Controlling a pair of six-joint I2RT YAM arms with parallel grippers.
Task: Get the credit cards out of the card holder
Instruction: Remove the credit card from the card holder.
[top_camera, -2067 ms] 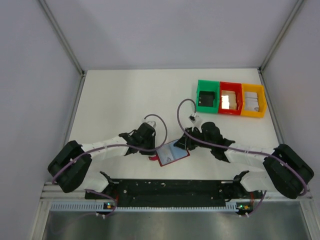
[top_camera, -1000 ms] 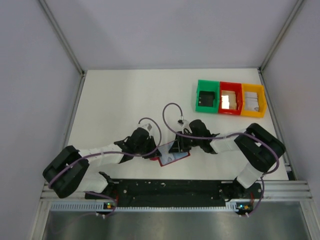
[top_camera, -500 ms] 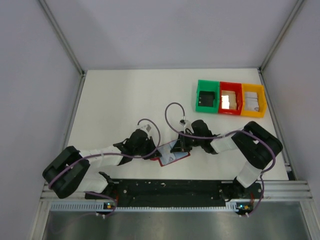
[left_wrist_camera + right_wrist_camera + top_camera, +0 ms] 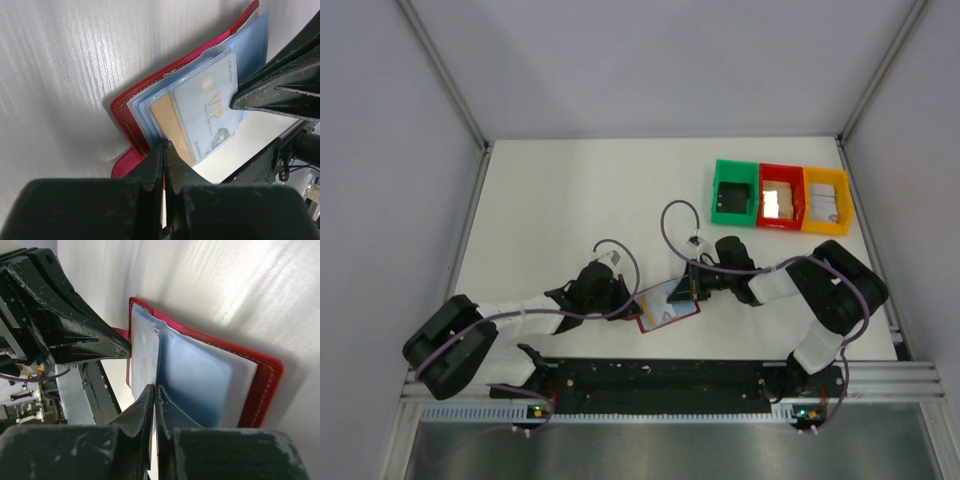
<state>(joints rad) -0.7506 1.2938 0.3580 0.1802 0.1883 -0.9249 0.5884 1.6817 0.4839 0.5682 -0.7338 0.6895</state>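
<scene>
The top external camera looks down from above and behind the arm bases, far enough to take in the whole table (image 4: 550, 200). The wrist cameras sit very close and low, one looking along the left gripper (image 4: 165, 146), the other along the right gripper (image 4: 154, 389), facing each other. All three share the open card holder (image 4: 663, 310).

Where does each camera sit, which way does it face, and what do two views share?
Top external: above and behind the bases, looking down at the table; both arms show.
Left wrist: faces the card holder past the shut left gripper.
Right wrist: faces it from the opposite side, past the shut right gripper.
Shared: both wrist views show the card holder.
</scene>
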